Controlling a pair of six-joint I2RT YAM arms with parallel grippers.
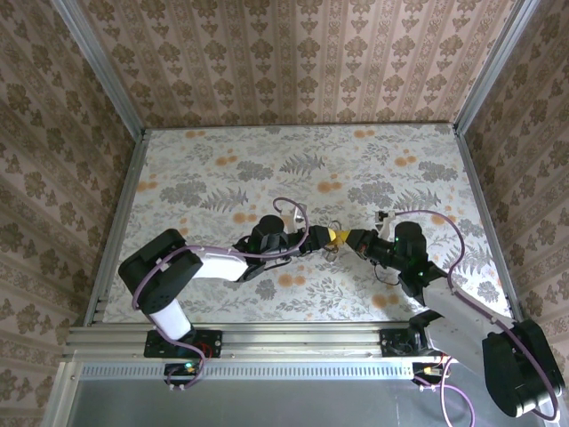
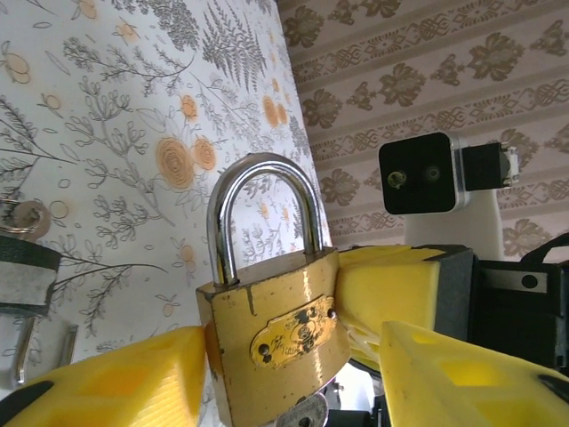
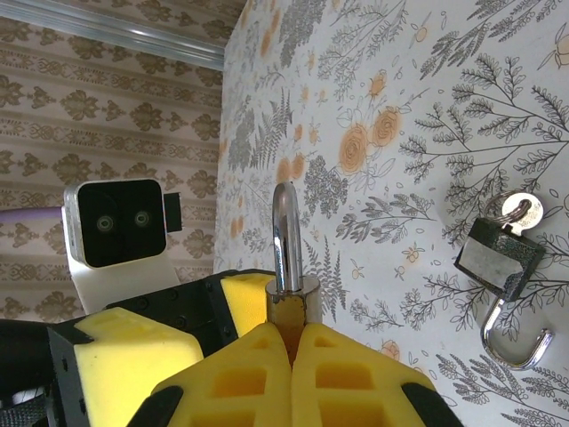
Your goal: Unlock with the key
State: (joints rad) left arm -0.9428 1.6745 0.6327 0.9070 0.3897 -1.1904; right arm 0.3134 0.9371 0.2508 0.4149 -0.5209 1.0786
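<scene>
A brass padlock (image 2: 276, 334) with a silver shackle (image 2: 263, 209) is held upright above the table, mid-table in the top view (image 1: 337, 237). My right gripper (image 3: 292, 334) is shut on its body from the right, edge-on in its own view. The silver head of the key (image 2: 304, 414) pokes out of the padlock's underside. My left gripper (image 2: 293, 374) straddles the padlock from the left. Its left finger (image 2: 107, 382) sits close by the body's edge, its right finger (image 2: 462, 374) stands well apart. Both shackle legs sit in the body.
A second, dark padlock (image 3: 500, 256) with an open shackle and a key ring lies on the flowered table (image 3: 427, 107) below my grippers. Its edge shows in the left wrist view (image 2: 25, 262). Patterned walls enclose the table.
</scene>
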